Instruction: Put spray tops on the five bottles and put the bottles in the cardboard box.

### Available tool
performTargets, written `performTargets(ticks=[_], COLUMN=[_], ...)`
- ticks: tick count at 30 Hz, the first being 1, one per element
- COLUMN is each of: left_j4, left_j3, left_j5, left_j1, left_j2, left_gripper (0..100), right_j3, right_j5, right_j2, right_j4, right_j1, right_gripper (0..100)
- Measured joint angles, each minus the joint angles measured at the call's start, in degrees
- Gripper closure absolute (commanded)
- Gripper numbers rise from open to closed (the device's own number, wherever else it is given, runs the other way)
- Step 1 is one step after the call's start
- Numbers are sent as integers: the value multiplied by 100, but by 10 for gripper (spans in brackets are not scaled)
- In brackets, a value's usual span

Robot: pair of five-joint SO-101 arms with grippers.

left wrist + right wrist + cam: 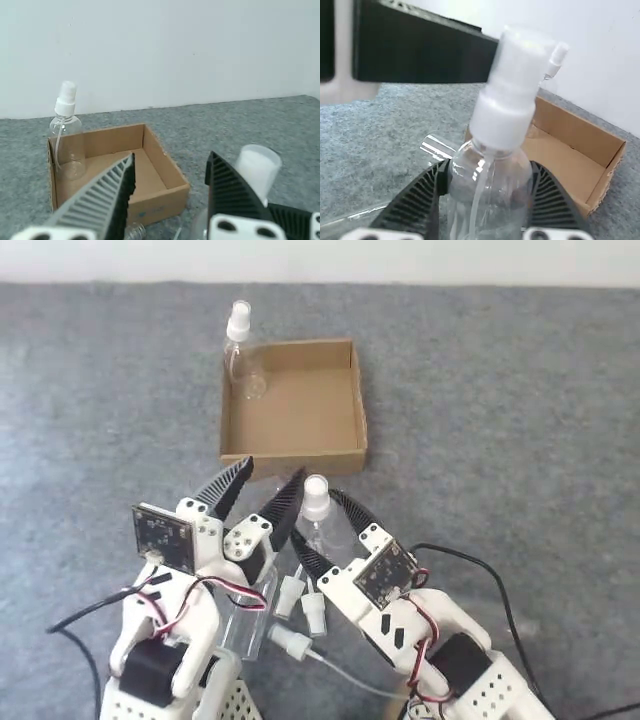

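The capped bottle is clamped in my right gripper, my left gripper gapes, and the high view adds loose spray tops.

Cardboard box: brown, shallow, open on top. Clear capped bottle upright in its far left corner. Second capped bottle upright in my right gripper, just before box. Loose spray tops lying nearer me.

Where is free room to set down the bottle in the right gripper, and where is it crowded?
Most of the cardboard box floor is bare, all but its far left corner, where a capped bottle stands. The carpet beside the box is bare too. Crowded: in front of the box, among the loose spray tops.
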Motion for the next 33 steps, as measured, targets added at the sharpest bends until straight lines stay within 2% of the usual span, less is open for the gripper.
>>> performTargets(ticks=[7, 10, 14, 19, 33], left_j4=[0, 0, 132, 193, 290], left_j3=[0, 0, -9, -18, -9], left_j5=[-9, -9, -527, -888, -932], left_j1=[18, 53, 290, 563, 624], left_j2=[0, 0, 0, -9, -18], left_gripper=[784, 825, 875, 877, 877], right_j3=[0, 0, 0, 0, 0], right_j5=[0, 0, 0, 0, 0], right_j2=[0, 0, 9, 9, 9], right_j4=[0, 0, 9, 185, 211], right_j1=[0, 0, 0, 0, 0], right_gripper=[887, 887, 887, 887, 887])
